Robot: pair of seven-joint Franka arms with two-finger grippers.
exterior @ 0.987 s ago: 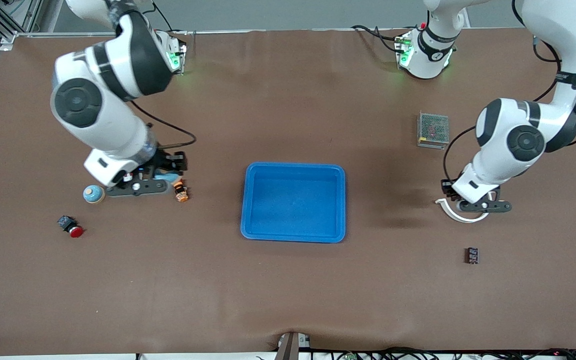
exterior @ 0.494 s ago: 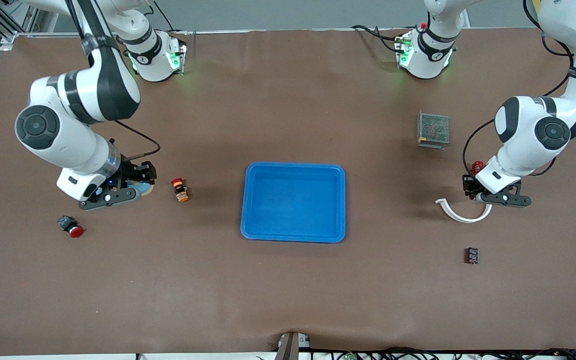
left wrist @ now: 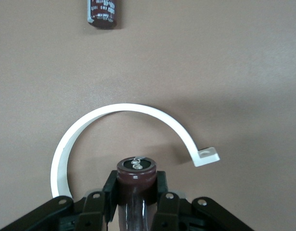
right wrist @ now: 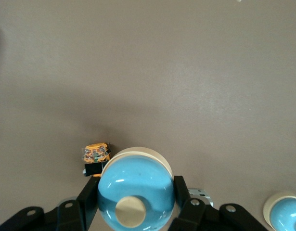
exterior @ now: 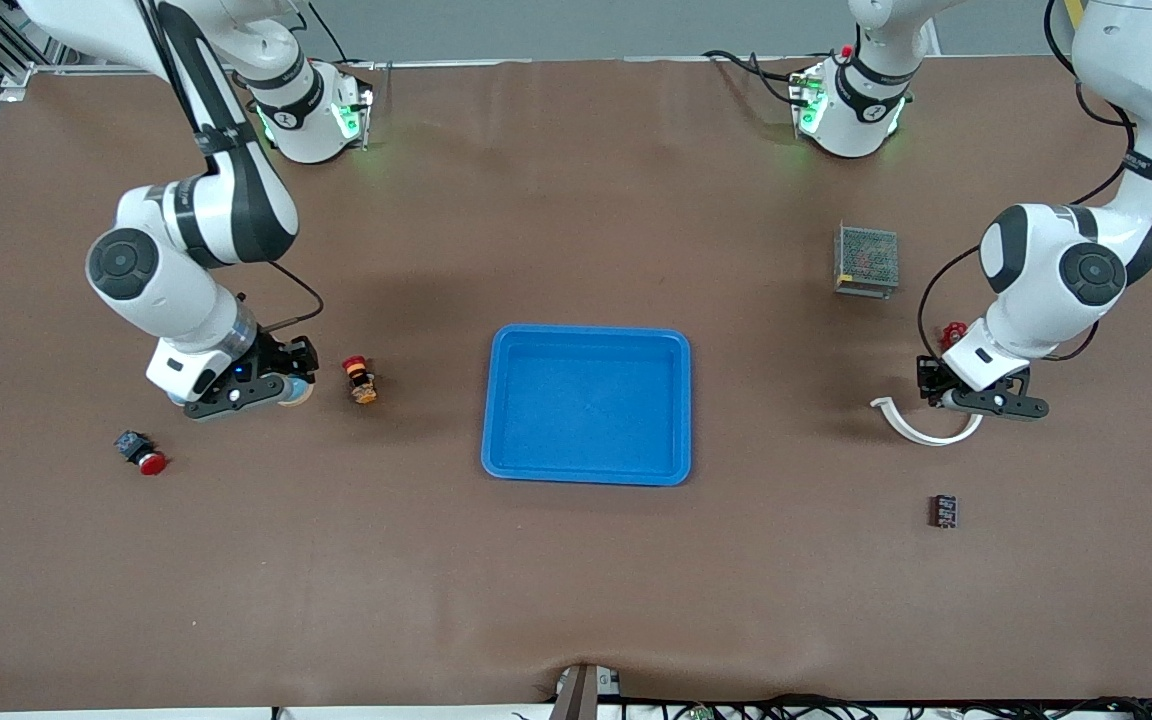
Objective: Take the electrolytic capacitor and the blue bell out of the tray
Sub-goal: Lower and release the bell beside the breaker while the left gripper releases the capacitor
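Note:
The blue tray [exterior: 586, 335] lies mid-table with nothing in it. My right gripper [exterior: 241, 390] [right wrist: 135, 197] is shut on a blue bell [right wrist: 135, 190] [exterior: 291, 390], well above the table toward the right arm's end. My left gripper [exterior: 981, 400] [left wrist: 135, 186] is shut on a dark maroon electrolytic capacitor [left wrist: 135, 173], held low over a white curved clip [left wrist: 123, 109] [exterior: 921, 428] toward the left arm's end.
A second blue bell [right wrist: 285, 214] sits by my right gripper. An orange part [exterior: 360, 380] [right wrist: 96, 156] and a red push button [exterior: 141, 452] lie nearby. Near the left arm are a mesh box [exterior: 866, 258], a red knob [exterior: 953, 330] and a second dark capacitor [exterior: 944, 510] [left wrist: 102, 12].
My right gripper carried the bell away from the orange part toward the right arm's end, then came back a little. My left gripper shifted slightly over the white clip.

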